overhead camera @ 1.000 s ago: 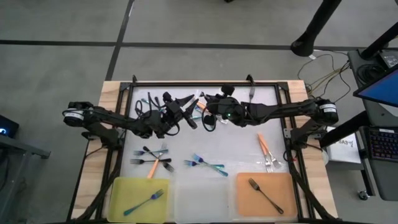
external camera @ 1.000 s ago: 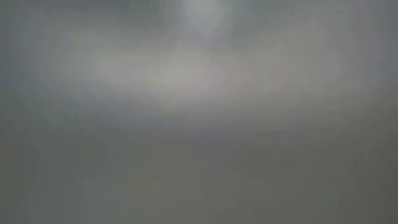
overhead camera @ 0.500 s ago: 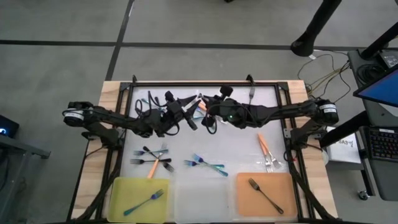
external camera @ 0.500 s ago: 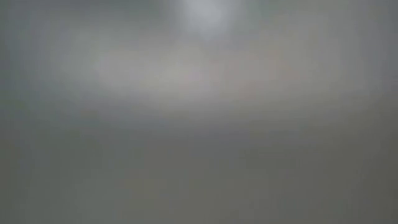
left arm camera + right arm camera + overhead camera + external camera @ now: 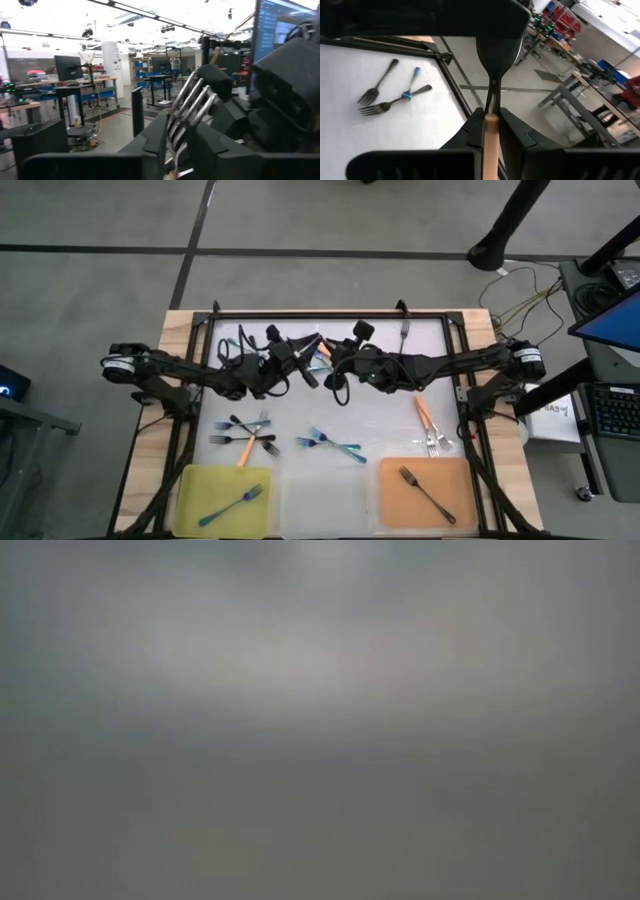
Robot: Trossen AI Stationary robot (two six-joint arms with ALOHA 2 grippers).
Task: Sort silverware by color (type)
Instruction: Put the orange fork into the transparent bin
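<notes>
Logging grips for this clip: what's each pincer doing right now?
Left pincer: closed on the tines of an orange-handled fork.
Right pincer: closed on the same fork's orange handle.

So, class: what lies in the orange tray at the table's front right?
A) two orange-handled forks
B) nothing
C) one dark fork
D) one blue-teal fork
C: the high view shows a single dark fork lying on the orange tray.

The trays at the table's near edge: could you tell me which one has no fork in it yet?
The clear middle tray has none. The yellow tray to its left holds a blue fork, and the orange tray to its right holds a dark fork.
</notes>
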